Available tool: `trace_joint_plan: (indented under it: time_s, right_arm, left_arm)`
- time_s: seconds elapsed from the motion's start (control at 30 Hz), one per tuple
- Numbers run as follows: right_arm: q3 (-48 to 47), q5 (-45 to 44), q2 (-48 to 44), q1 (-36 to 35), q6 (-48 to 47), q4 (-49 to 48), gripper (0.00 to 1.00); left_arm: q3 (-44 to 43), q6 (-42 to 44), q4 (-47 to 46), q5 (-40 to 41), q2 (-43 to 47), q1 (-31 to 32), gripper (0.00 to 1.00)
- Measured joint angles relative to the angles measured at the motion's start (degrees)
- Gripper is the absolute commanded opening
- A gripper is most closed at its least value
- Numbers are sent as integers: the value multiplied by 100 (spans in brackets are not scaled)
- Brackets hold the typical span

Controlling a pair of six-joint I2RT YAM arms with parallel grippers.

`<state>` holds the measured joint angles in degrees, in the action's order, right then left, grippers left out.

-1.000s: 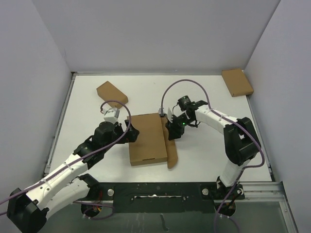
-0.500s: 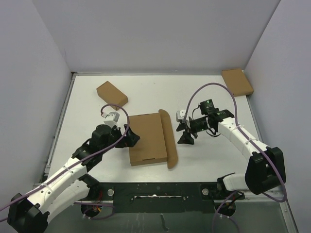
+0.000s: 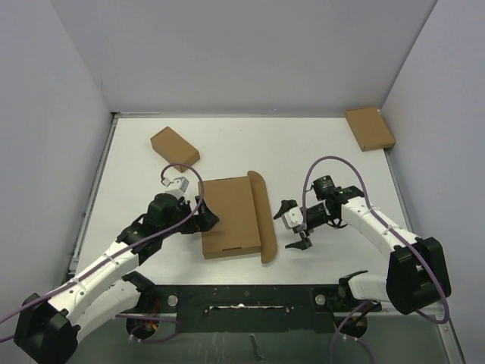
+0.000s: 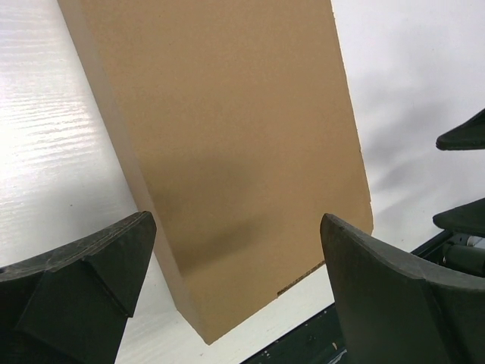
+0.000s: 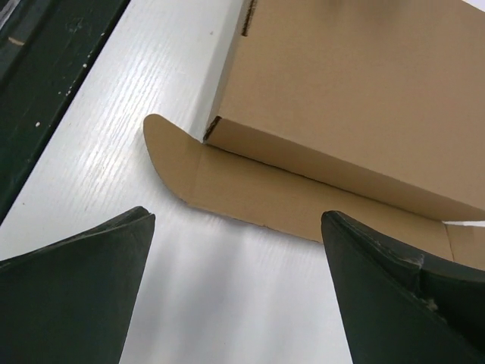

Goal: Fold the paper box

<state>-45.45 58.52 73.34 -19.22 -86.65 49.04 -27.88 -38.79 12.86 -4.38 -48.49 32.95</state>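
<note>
The paper box (image 3: 229,216) lies closed and flat in the middle of the table. A long rounded flap (image 3: 263,220) sticks out along its right side. My left gripper (image 3: 203,218) is open at the box's left edge. In the left wrist view the box (image 4: 227,152) fills the gap between the open left gripper (image 4: 235,235); whether the fingers touch it does not show. My right gripper (image 3: 294,225) stands open to the right of the flap, apart from it. In the right wrist view the flap (image 5: 265,189) rests on the table beyond the open right gripper (image 5: 237,227), which holds nothing.
A small brown cardboard box (image 3: 174,146) sits at the back left and another (image 3: 370,128) at the back right corner. White walls close in the table on three sides. A dark metal rail (image 3: 303,296) runs along the near edge.
The right gripper has opened, let go of the box's right edge and drawn back to the right and nearer. The flap now lies uncovered. The left arm has barely shifted.
</note>
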Motion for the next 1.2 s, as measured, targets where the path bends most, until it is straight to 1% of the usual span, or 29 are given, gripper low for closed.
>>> trace_joint_plan:
  time_s: [0.03,0.1,0.17,0.37,0.5,0.77,0.8,0.9,1.03,1.2]
  right_arm:
    - [55,-2,0,-24,-188,33,100]
    - [181,-50,0,-107,-459,52,95]
    - [280,-142,0,-282,-601,44,90]
    - [468,-763,136,-1231,-723,-319,72]
    - [597,-1163,282,-1657,-730,-579,63]
    - [734,-1598,337,-1915,-737,-850,53]
    - [754,-1635,337,-1965,-734,-894,51]
    - [800,-1720,339,-2105,-691,-1016,46]
    - [800,-1797,339,-2238,-562,-1211,40]
    - [800,-1832,339,-2284,-442,-1311,35]
  left_arm:
    - [0,-4,-11,-7,-37,-2,90]
    - [0,-15,-24,-17,-146,-2,90]
    - [0,-31,-24,-17,-267,-2,89]
    - [0,-44,-76,26,-599,-4,87]
    - [0,-44,-122,107,-811,-7,86]
    - [181,-59,-337,146,-1067,-33,85]
    - [216,-61,-350,149,-1080,-46,84]
    - [267,-76,-378,149,-1113,-79,82]
    - [286,-98,-455,146,-1174,-81,81]
    - [286,-105,-625,85,-1307,-81,81]
